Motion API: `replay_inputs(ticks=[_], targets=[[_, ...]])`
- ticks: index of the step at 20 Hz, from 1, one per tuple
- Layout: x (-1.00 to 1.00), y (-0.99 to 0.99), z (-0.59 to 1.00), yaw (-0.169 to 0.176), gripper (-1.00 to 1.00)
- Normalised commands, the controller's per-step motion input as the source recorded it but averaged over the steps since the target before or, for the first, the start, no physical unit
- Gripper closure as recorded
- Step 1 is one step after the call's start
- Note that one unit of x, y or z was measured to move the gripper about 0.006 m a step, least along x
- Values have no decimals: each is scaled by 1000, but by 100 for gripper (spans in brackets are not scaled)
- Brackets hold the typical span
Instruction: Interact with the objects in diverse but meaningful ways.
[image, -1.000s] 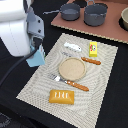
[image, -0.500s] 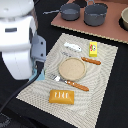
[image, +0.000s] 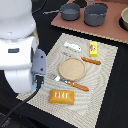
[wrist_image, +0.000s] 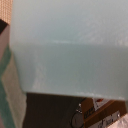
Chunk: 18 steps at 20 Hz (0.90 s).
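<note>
A pale blue carton (wrist_image: 65, 45) fills nearly the whole wrist view, pressed close to the camera, and it hides my fingers. In the exterior view the white arm (image: 20, 50) covers most of the carton. On the woven mat (image: 107, 85) lie a tan plate (image: 72, 68), a yellow packet with red marks (image: 93, 48), a white elongated piece (image: 73, 47), an orange block (image: 61, 96), an orange-handled knife (image: 91, 61) and an orange-handled fork (image: 70, 83).
Two grey pots (image: 95, 13) stand on a brown board (image: 115, 31) at the back. A tan bowl (image: 124, 18) sits at the exterior view's far right. Cables lie on the dark table (image: 10, 117) at the exterior view's lower left.
The arm has swung down and toward the exterior camera, and it now covers more of the exterior view's left. The things on the mat have not moved.
</note>
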Motion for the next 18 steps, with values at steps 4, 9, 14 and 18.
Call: replay_inputs(ticks=[4, 9, 14, 18], targets=[[362, -173, -179, 30, 100], [130, -269, -207, 42, 100], [108, -215, -197, 33, 100], [33, -179, -201, 35, 100]])
